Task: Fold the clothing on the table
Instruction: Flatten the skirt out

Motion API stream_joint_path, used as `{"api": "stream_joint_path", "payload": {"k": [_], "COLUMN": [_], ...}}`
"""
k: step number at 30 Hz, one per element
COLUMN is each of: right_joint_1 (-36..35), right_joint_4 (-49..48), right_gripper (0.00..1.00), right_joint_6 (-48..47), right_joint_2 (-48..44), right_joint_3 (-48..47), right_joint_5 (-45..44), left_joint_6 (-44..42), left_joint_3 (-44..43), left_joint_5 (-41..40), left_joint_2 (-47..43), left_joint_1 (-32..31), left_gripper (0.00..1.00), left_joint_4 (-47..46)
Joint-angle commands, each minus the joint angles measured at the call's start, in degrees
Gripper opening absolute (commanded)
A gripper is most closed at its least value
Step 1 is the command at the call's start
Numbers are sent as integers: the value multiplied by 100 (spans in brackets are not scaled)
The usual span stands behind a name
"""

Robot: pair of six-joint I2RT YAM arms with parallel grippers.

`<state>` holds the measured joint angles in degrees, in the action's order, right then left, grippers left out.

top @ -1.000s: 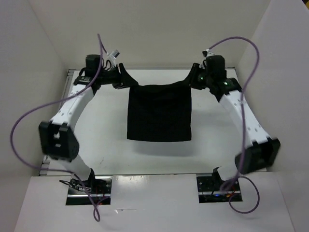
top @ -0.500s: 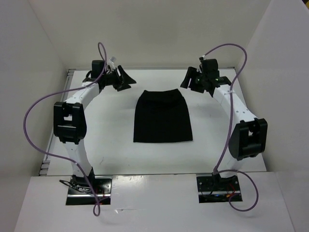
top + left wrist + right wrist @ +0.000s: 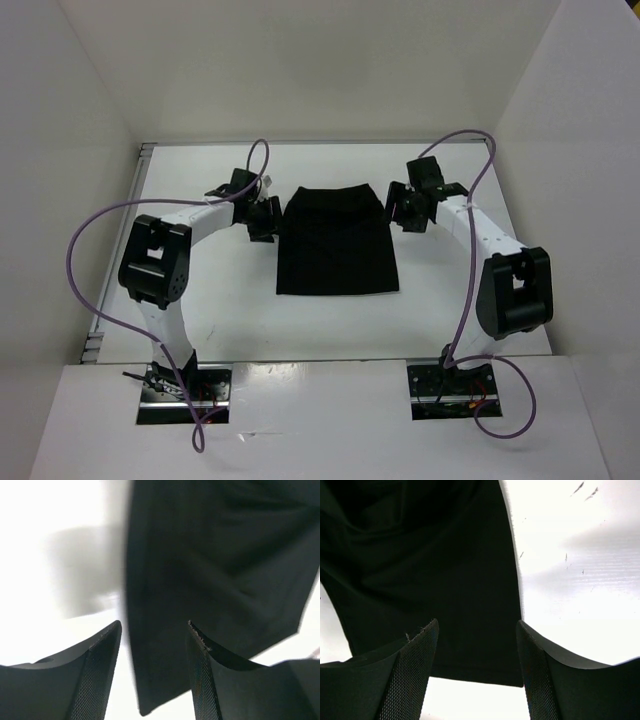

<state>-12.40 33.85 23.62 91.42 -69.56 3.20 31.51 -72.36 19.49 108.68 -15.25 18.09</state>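
Top view, clothing (image 3: 337,240): black, flat mid-desk (image 3: 300,330); its far edge seems doubled over.
Top view, left claw (image 3: 265,218): just beside the clothing's left edge, toward its far corner.
Top view, right claw (image 3: 405,208): just beside the clothing's right edge, opposite.
Left wrist view: claw spread, holding nothing; the clothing's edge runs between the fingers, which the top view cannot show.
Right wrist view: claw spread, empty; the clothing's hem shows below.
Handling, judged: light, limp, sagging; pinch both far corners together.
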Motion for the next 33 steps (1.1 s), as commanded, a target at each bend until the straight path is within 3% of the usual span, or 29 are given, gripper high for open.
{"api": "stream_joint_path", "payload": {"k": [1, 6, 10, 12, 13, 14, 18, 20, 27, 33], "right_joint_1": [-43, -43, -43, -43, -43, -43, -43, -43, -43, -43], "right_joint_4": [8, 8, 8, 61, 61, 61, 61, 61, 0, -124], "right_gripper": [69, 66, 65, 64, 64, 64, 60, 60, 60, 42], "right_joint_6": [99, 152, 152, 152, 152, 152, 205, 266, 214, 161], "right_joint_2": [7, 315, 368, 368, 420, 421, 473, 526, 930, 1386], "right_joint_3": [153, 320, 320, 320, 320, 320, 382, 434, 487, 689], "right_joint_5": [-136, -188, -249, -302, -303, -303, -434, -513, -278, 197], "left_joint_6": [-215, -215, -110, -110, -110, -162, -215, -215, -215, -215], "left_joint_3": [55, 239, 459, 608, 609, 609, 557, 556, 503, 556], "left_joint_5": [-717, -991, -544, -359, -236, -235, -235, -235, -287, -164], "left_joint_2": [-146, -146, -93, -93, -93, -93, 21, 21, -321, -330], "left_joint_1": [-189, -470, -585, -646, -646, -646, -699, -699, -699, -699], "left_gripper": [61, 61, 61, 57, 53, 39, 6, 0, 0, 0], "left_joint_4": [143, 371, 318, 257, 257, 257, 379, 450, 679, 679]}}
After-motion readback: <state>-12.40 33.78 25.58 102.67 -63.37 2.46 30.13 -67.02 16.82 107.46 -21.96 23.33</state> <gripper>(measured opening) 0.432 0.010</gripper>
